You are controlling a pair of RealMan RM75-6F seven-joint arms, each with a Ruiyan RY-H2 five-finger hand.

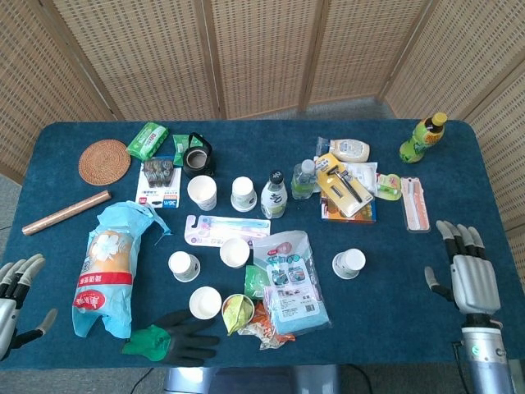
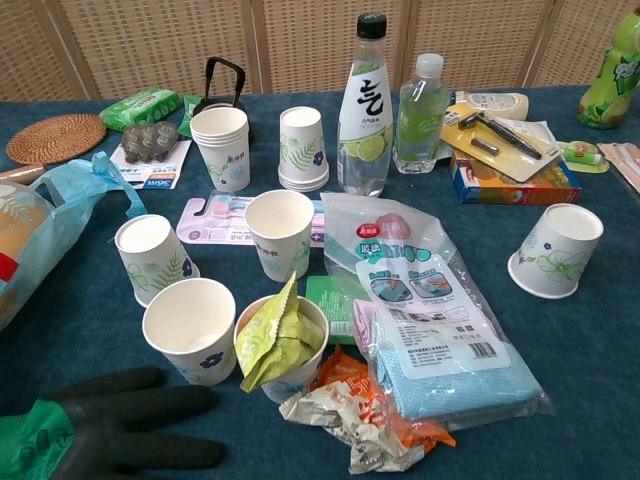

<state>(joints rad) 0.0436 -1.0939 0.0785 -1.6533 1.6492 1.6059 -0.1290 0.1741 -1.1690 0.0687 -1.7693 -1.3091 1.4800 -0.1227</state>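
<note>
— Paper cup [image 1: 349,263], right of centre in the head view, standing upside down on blue table [image 1: 385,328]. Nearest cup to right hand [image 1: 465,275], yet well apart, off to the left of those fingertips [image 1: 456,235].
— Right hand at lower right edge, fingers spread and straight, pointing up the frame, holding nothing.
— Left hand [image 1: 15,300]?
— Lower left corner, fingers apart, empty too. Blue plastic bag [image 1: 111,267] to its right, black-and-green glove [image 1: 168,338] further along the bottom edge. Touching neither.
</note>
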